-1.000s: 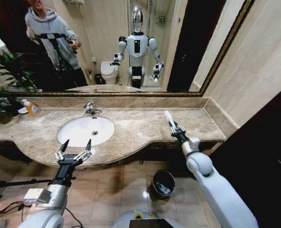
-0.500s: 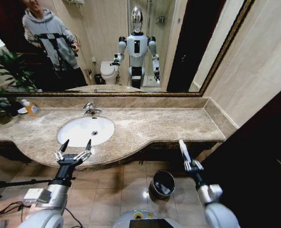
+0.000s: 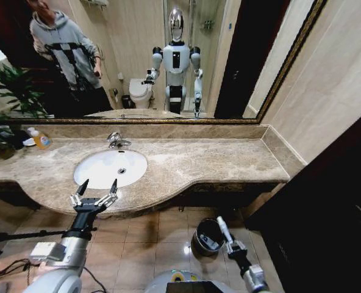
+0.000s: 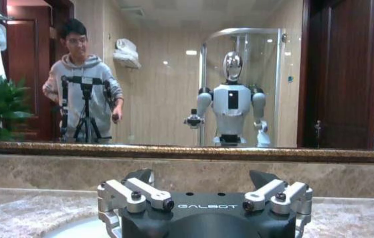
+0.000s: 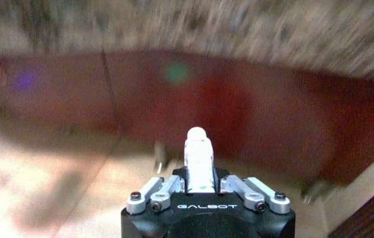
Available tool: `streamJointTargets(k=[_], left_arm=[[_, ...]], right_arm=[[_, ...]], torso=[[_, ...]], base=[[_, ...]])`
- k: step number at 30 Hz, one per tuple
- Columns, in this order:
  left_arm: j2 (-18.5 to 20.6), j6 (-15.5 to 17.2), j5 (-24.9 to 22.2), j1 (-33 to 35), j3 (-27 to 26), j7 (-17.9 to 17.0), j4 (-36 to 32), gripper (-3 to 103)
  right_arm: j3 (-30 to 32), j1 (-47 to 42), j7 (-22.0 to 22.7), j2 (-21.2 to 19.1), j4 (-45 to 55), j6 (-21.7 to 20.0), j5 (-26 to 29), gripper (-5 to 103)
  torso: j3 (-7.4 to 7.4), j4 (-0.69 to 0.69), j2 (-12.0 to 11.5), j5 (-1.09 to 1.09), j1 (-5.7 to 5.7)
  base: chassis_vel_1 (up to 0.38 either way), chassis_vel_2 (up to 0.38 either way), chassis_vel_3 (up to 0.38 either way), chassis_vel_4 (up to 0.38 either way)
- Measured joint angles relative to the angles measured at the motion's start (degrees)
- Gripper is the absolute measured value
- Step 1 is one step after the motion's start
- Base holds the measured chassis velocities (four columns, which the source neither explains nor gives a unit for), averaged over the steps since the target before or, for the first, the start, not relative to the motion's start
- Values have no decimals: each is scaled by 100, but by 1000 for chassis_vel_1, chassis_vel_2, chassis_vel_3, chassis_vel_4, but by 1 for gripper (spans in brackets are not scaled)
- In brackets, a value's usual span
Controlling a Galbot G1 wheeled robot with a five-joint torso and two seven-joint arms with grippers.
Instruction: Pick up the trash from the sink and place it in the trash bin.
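Descent marks the last second: the right claw (image 3: 225, 238), clamped on a small white tube (image 3: 221, 227), has dropped from above the counter (image 3: 217, 160) to floor level, so the carry is judged nearly done. The tube sticks out forward from the shut fingers, just beside the trash bin (image 3: 207, 235) on the robot's right. The left claw (image 3: 95, 193) hovers spread apart at the counter's front edge near the sink (image 3: 110, 167).

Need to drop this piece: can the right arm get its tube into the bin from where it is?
Probably yes. The right gripper, shut on a white tube, sits low beside the bin, whose mouth faces up with nothing over it. The left gripper is off by the sink.
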Motion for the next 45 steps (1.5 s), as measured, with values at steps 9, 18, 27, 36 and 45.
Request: streamJointTargets(k=[9,18,27,36,45], left_arm=[[0,0,0,0,0,1,0,100],[0,0,0,0,0,0,-1,100],[0,0,0,0,0,0,0,100],[0,0,0,0,0,0,0,100],[0,0,0,0,0,0,0,100]], right_arm=[[-352,1383,-296,-179,-1312,-1117,-567,23],[-700,2287,-334,-78,-2708,-1032,-633,23],[-808,3061,-367,49,-3947,-796,-811,23],[-766,3673,-362,248,-4843,-561,-943,23],[-741,3857,-222,377,-5226,-415,-981,32]], torso=[[0,1,0,-2,1],[0,1,0,-1,1],[0,0,-1,0,1],[0,1,-1,-1,0],[0,1,0,-1,0]], base=[[0,0,0,0],[0,0,0,0],[0,0,0,0],[0,0,0,0],[0,0,0,0]])
